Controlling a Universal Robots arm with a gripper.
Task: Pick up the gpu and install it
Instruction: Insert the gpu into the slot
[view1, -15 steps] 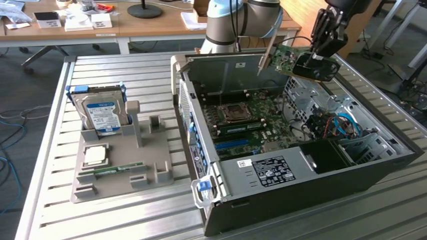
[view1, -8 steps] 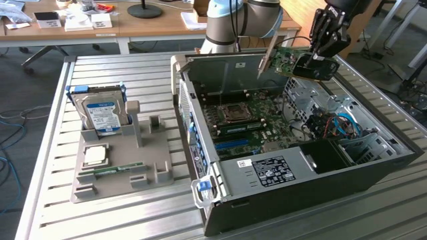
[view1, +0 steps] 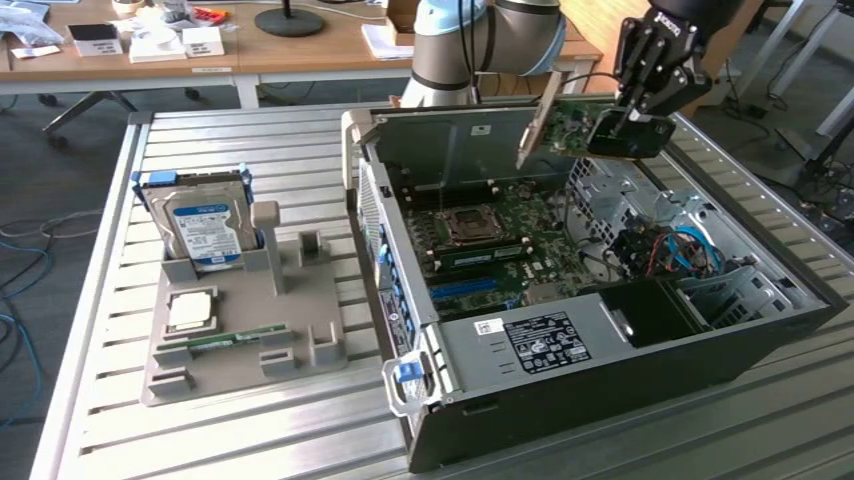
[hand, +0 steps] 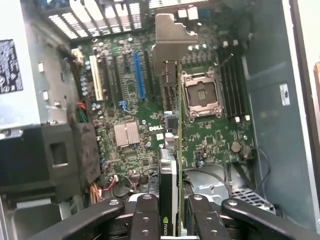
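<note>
**Above the open case, upper right of the exterior view: card held in the air**

Upper right of the exterior view, the arm reaches in from the top edge, its black wrist angling down over the computer case. The end effector is clenched on the gpu, and the card hangs clear above the case with its silvery bracket toward the exterior view's left. It touches nothing below.

Over to the wrist view, looking straight down the card. The gpu shows edge-on, pinched between the black fingers, and its bracket is at the far end. Beneath it lies the motherboard, with the processor socket to one side of the card's line and a blue slot to the other. The card is up off the board, not seated in any slot.

Left of centre in the exterior view, a grey holder sits on the slatted metal worktop. A hard drive with a blue-white label stands upright in it, well apart from the case.
</note>
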